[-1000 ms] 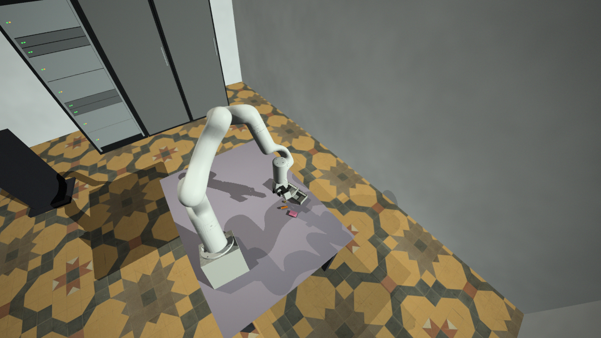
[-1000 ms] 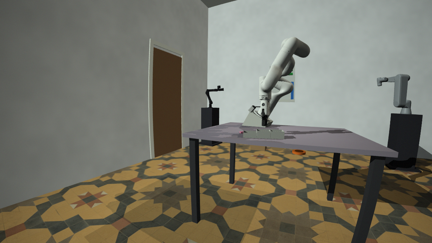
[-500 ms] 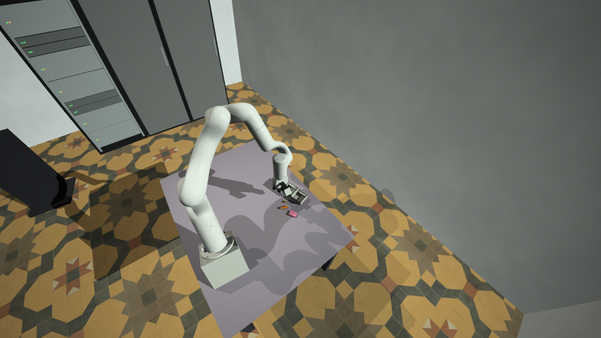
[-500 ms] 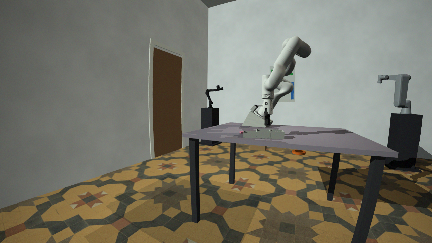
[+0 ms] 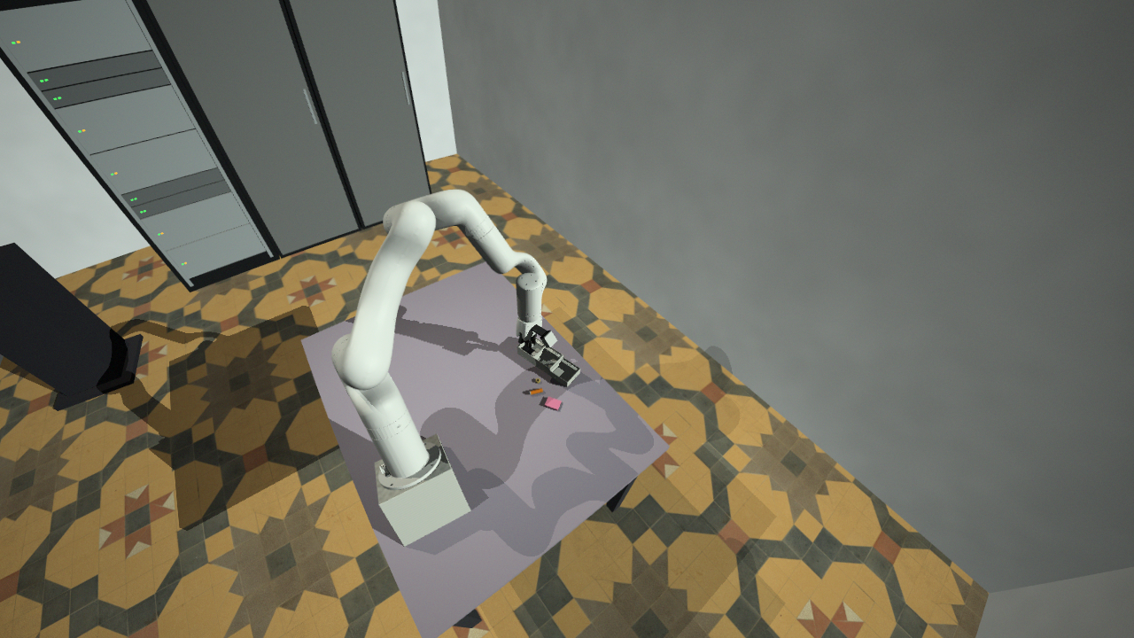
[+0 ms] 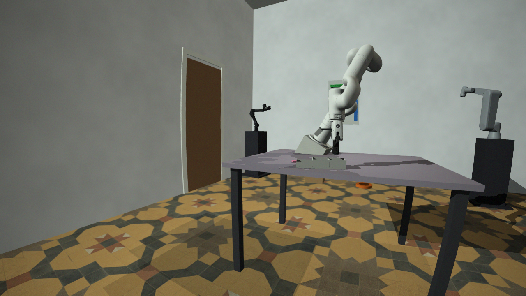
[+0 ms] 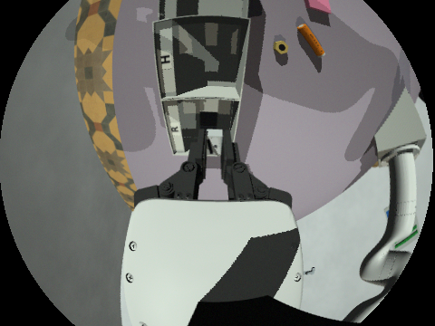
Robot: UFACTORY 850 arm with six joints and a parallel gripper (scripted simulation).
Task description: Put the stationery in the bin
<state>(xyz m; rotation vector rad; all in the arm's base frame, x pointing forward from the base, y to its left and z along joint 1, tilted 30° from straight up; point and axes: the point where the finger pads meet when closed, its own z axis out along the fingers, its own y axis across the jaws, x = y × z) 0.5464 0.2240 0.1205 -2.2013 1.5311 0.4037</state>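
Evidently the carry is in hand: the fingers [image 5: 532, 342] [image 6: 335, 150] are narrow around a small pale thing [image 7: 215, 139], probably stationery. Bin R [image 5: 525, 354] [image 6: 337, 164] [image 7: 178, 139] lies towards twelve o'clock in the wrist view; the next move calls for centring over it, then release.

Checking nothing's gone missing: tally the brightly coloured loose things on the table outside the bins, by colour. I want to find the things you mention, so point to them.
Orange: 1 (battery [image 5: 536, 391] [image 7: 311, 40])
Yellow: 1 (hex nut [image 5: 536, 379] [image 7: 276, 47])
Pink: 1 (block [image 5: 552, 403] [image 6: 294, 161] [image 7: 320, 4])
Total: 3
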